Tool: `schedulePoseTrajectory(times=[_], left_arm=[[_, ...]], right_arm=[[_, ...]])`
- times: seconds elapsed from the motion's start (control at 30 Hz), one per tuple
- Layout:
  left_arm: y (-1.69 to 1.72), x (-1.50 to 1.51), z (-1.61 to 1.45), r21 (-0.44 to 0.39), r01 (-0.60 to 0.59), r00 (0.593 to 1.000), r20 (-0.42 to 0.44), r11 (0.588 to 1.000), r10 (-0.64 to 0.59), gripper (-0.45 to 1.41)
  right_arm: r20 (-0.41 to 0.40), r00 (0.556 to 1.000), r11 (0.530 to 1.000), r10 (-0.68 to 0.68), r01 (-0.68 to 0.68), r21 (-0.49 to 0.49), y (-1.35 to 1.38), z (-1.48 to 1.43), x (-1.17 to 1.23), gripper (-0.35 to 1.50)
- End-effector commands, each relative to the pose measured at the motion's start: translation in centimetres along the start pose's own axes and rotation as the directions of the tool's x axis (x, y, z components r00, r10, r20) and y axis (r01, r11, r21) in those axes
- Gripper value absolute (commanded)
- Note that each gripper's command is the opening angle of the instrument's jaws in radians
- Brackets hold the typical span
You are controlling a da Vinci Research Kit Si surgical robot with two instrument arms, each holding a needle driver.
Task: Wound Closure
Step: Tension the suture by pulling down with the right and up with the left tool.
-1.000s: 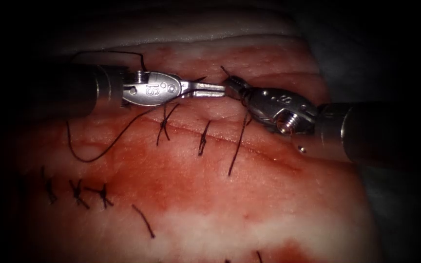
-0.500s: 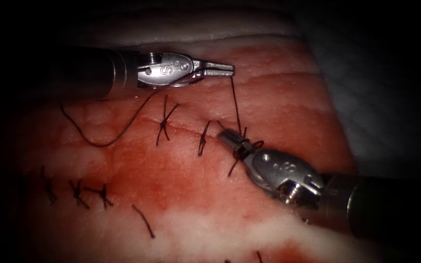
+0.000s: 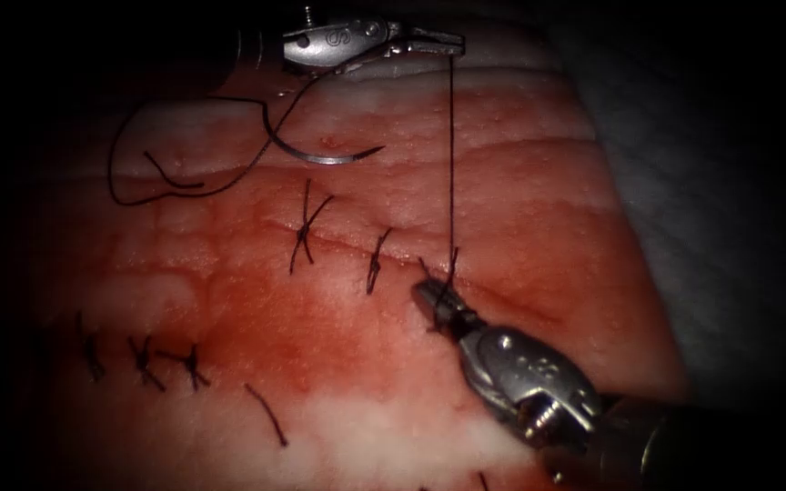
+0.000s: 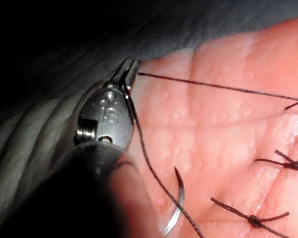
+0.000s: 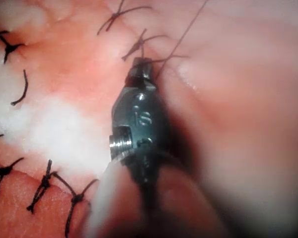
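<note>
Thread (image 3: 451,155) runs taut and nearly straight down the endoscope view, from the left tool (image 3: 443,42) at the far edge of the tissue (image 3: 520,182) to the right tool (image 3: 431,298) at the cut (image 3: 502,293). Both tools have their jaws clenched on the thread, the right one just where a new stitch sits, right of two tied stitches (image 3: 305,229). Since a second ago the tools have drawn well apart, stretching the strand. The needle (image 3: 316,155) lies free on the tissue's surface, left of the taut strand and beyond the cut, with slack thread looping to its left.

From the left wrist, the left tool (image 4: 130,67) grips the thread (image 4: 213,86) at its tip; the needle (image 4: 178,203) rests loose on the tissue (image 4: 228,134) nearby.

From the right wrist, the right tool (image 5: 141,67) is clamped on the thread (image 5: 181,39) at the stitch, touching the tissue (image 5: 248,99).
</note>
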Motion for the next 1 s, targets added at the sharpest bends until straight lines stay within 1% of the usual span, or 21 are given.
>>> schedulePoseTrajectory(times=[0.03,0.13,0.23,0.27,0.3,0.33,0.37,0.4,0.43,0.47,0.5,0.53,0.57,0.6,0.73,0.8,0.83,0.87,0.93,0.97,1.0], left_arm=[[-0.13,-0.04,0.11,0.000,0.002,1.000,0.000,1.000,-0.002,-0.45],[-0.18,-0.07,0.15,-0.007,0.001,1.000,0.000,1.000,-0.001,-0.45],[-0.15,-0.12,0.18,-0.021,-0.005,1.000,0.003,1.000,0.005,-0.45],[-0.10,-0.14,0.18,-0.027,-0.010,1.000,0.005,1.000,0.010,-0.45],[-0.07,-0.15,0.18,-0.033,-0.013,1.000,0.001,0.999,0.013,-0.45],[-0.07,-0.15,0.18,-0.033,-0.013,1.000,0.001,0.999,0.013,-0.45],[-0.04,-0.16,0.18,-0.036,-0.016,1.000,-0.001,0.999,0.016,-0.45],[-0.03,-0.16,0.17,-0.037,-0.017,1.000,-0.001,0.999,0.017,-0.45],[-0.01,-0.16,0.17,-0.041,-0.018,1.000,-0.004,0.999,0.018,-0.45],[-0.01,-0.16,0.17,-0.041,-0.018,1.000,-0.004,0.999,0.018,-0.45],[0.00,-0.16,0.16,-0.042,-0.019,1.000,-0.004,0.999,0.019,-0.45],[0.00,-0.16,0.16,-0.042,-0.019,1.000,-0.004,0.999,0.019,-0.45],[0.00,-0.16,0.16,-0.042,-0.019,1.000,-0.004,0.999,0.019,-0.45],[-0.03,-0.17,0.15,-0.045,-0.018,1.000,-0.004,0.999,0.018,-0.45],[-0.15,-0.20,0.13,-0.043,-0.014,1.000,-0.007,0.999,0.014,-0.45],[-0.25,-0.24,0.12,-0.033,-0.012,1.000,0.000,0.999,0.012,-0.45],[-0.28,-0.26,0.13,-0.031,-0.012,1.000,0.001,0.999,0.012,-0.45],[-0.35,-0.32,0.15,-0.022,-0.012,1.000,0.009,1.000,0.012,-0.45],[-0.37,-0.34,0.17,-0.017,-0.013,1.000,0.013,1.000,0.013,-0.45],[-0.44,-0.42,0.20,-0.010,-0.016,1.000,0.018,1.000,0.016,-0.45],[-0.46,-0.45,0.21,-0.008,-0.017,1.000,0.020,1.000,0.018,-0.45]], right_arm=[[0.022,1.000,1.000,0.021,-0.021,0.008,-0.06,0.01,-0.07,-0.35],[0.074,0.992,0.993,0.104,-0.108,0.042,-0.06,-0.01,-0.12,-0.35],[0.143,0.953,0.957,0.266,-0.279,0.079,-0.04,0.02,-0.13,-0.35],[0.195,0.885,0.890,0.424,-0.447,0.091,-0.01,0.05,-0.12,-0.35],[0.233,0.831,0.839,0.505,-0.536,0.092,0.01,0.07,-0.12,-0.35],[0.233,0.831,0.839,0.505,-0.536,0.092,0.01,0.07,-0.12,-0.35],[0.264,0.773,0.777,0.577,-0.619,0.113,0.01,0.09,-0.14,-0.35],[0.277,0.742,0.744,0.610,-0.657,0.122,0.01,0.10,-0.14,-0.35],[0.312,0.686,0.687,0.658,-0.716,0.126,0.00,0.10,-0.15,-0.35],[0.312,0.686,0.687,0.658,-0.716,0.126,0.00,0.10,-0.15,-0.35],[0.360,0.612,0.614,0.704,-0.780,0.126,-0.01,0.09,-0.16,-0.35],[0.377,0.587,0.587,0.716,-0.799,0.129,-0.02,0.08,-0.16,-0.35],[0.377,0.587,0.587,0.716,-0.799,0.129,-0.02,0.08,-0.16,-0.35],[0.403,0.558,0.548,0.726,-0.823,0.153,-0.05,0.03,-0.17,-0.35],[0.370,0.567,0.545,0.736,-0.820,0.173,-0.12,-0.08,-0.16,-0.35],[0.329,0.610,0.578,0.721,-0.791,0.199,-0.19,-0.15,-0.17,-0.35],[0.301,0.638,0.605,0.709,-0.769,0.205,-0.20,-0.17,-0.17,-0.35],[0.243,0.699,0.665,0.672,-0.715,0.216,-0.23,-0.19,-0.19,-0.35],[0.225,0.720,0.686,0.657,-0.694,0.217,-0.23,-0.19,-0.20,-0.35],[0.164,0.792,0.761,0.588,-0.611,0.219,-0.25,-0.18,-0.22,-0.35],[0.133,0.822,0.797,0.553,-0.569,0.203,-0.26,-0.17,-0.24,-0.35]])
